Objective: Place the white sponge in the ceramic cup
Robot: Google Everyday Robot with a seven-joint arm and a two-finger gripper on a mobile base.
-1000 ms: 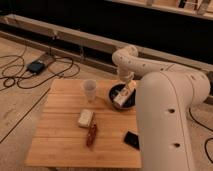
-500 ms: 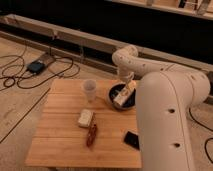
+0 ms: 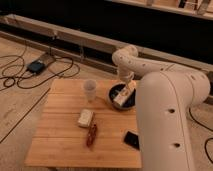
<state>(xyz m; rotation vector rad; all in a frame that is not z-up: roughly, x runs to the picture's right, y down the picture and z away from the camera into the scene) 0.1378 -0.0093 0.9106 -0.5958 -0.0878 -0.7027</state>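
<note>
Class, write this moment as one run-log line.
gripper: above dark bowl | white sponge: on wooden table, not held | ceramic cup: upright, near bowl

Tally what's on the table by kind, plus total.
Cups: 1, ceramic cup
Sponges: 1, white sponge
Bowls: 1, dark bowl
Other: 2, reddish item, black item
Total: 5
Gripper hangs over the bowl.

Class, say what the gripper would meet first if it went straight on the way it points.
Probably the inside of the dark bowl: the gripper hangs over the bowl, pointing down at it. Depth is unclear, so it might strike the bowl's rim first.
</note>
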